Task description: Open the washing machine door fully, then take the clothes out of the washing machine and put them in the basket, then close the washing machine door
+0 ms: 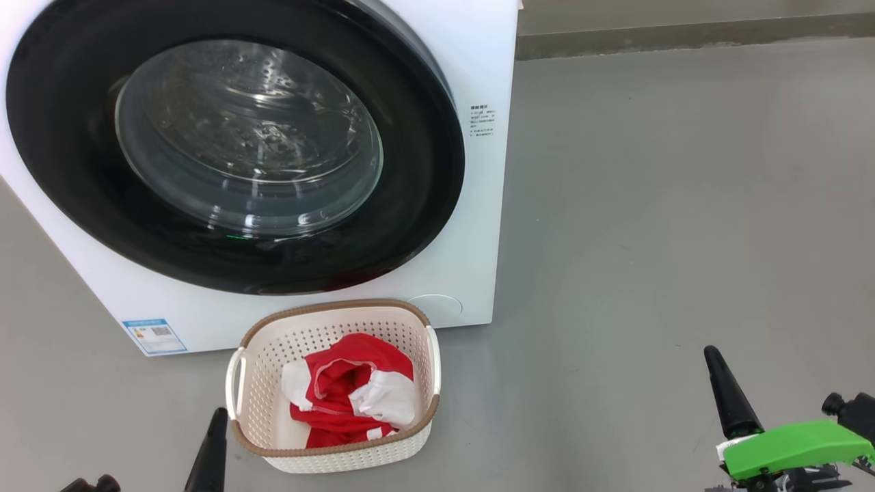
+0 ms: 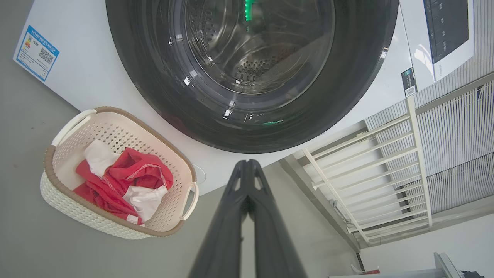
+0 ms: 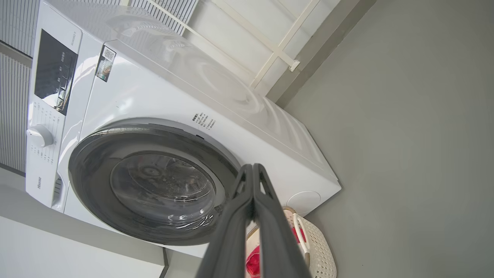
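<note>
We note the washing machine door [image 1: 225,260] closed flush on the washing machine [image 1: 472,239]. The clothes [image 1: 342,396] lie in the basket [image 1: 335,307], just before the machine's front bottom edge. On left gripper [image 2: 247,162] and right gripper [image 3: 252,166], fingers pressed together. Wide grey floor [image 1: 649,225] lies to the basket's right.

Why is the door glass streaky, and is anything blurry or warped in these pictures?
Head view: soft even light; reflections streak the door glass. Left wrist view: a green light glints in the door, and the left gripper blurs toward the bottom edge. Right wrist view: the wide lens bows the washer, a sheen lies on its side, the right gripper is soft too.
</note>
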